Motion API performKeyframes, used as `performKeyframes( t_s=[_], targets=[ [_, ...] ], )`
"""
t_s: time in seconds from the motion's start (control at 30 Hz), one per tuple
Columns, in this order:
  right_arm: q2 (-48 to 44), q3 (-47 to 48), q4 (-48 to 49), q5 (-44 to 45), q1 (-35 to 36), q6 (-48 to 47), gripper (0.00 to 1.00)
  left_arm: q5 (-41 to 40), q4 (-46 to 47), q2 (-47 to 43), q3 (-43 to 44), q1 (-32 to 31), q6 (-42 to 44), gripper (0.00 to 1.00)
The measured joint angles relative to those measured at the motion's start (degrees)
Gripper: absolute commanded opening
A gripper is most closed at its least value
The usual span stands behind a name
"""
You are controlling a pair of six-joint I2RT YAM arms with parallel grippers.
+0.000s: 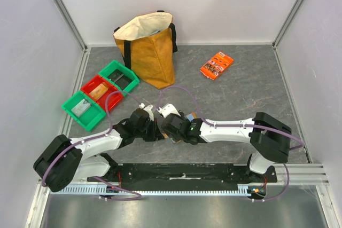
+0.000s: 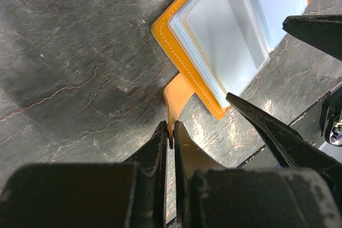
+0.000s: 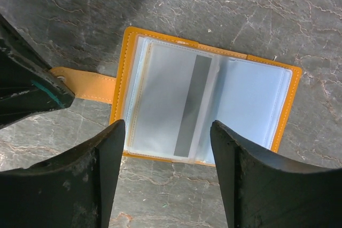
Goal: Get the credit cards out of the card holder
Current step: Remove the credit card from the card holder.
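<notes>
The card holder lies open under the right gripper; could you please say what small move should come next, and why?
Probably lower the right gripper onto the striped card and pinch its edge: its jaws stand open right above the card holder, whose strap the left gripper pinches shut, holding it steady.

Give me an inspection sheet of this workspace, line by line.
Surface: grey veined table.
Job's things: card holder lies open; striped card in its sleeve.
Clutter: tote bag, orange packet, three bins.
Grippers: left gripper shut on the card holder's strap; right gripper open above it.
Cables: purple cables hang in loops.
Surroundings: white walls.
</notes>
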Motion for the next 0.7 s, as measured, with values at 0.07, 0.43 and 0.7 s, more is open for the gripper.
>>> performKeyframes(
  t_s=[0.07, 0.43, 0.7],
  targets=[
    [0.5, 0.1, 0.0, 0.2, 0.0, 0.0, 0.7, 0.0, 0.0, 0.0, -0.1, 0.0, 0.0, 0.02],
    [3.2, 0.2, -0.1, 0.7, 0.0, 0.1, 0.63, 0.0, 0.0, -0.1, -0.2, 0.0, 0.0, 0.02],
    [2.3, 0.2, -0.9, 4.5, 0.1, 0.6, 0.57, 0.0, 0.0, -0.5, -0.2, 0.0, 0.0, 0.02]
  ],
)
